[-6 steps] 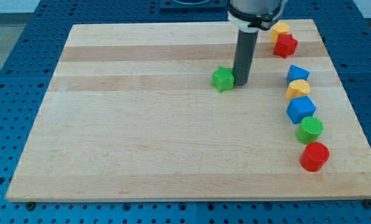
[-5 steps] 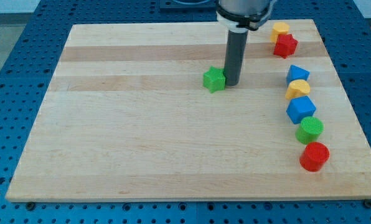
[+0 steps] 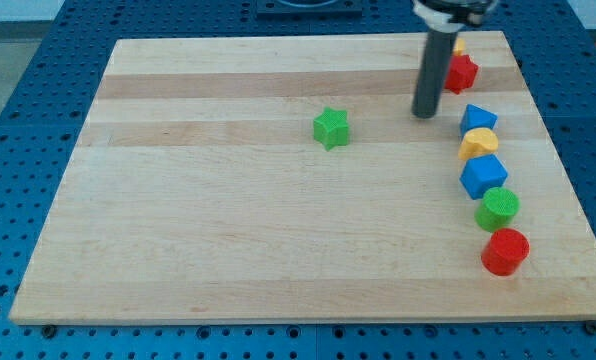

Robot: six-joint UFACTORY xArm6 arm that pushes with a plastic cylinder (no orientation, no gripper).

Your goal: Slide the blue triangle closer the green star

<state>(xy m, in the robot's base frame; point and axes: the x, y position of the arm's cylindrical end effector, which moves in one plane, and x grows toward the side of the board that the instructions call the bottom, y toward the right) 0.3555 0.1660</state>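
The green star point(image 3: 331, 128) lies alone near the middle of the wooden board point(image 3: 228, 220). The blue triangle point(image 3: 477, 119) sits at the view's right, at the top of a column of blocks. My tip point(image 3: 425, 114) stands just left of the blue triangle, a small gap apart, and well to the right of the green star.
Below the blue triangle are a yellow block point(image 3: 479, 143), a blue cube point(image 3: 484, 176), a green cylinder point(image 3: 498, 209) and a red cylinder point(image 3: 505, 251). A red star point(image 3: 462, 73) and a yellow block point(image 3: 458, 45), partly hidden by the rod, lie at the top right.
The green star has slid a little to the left. My tip has left it and moved right, to beside the blue triangle.
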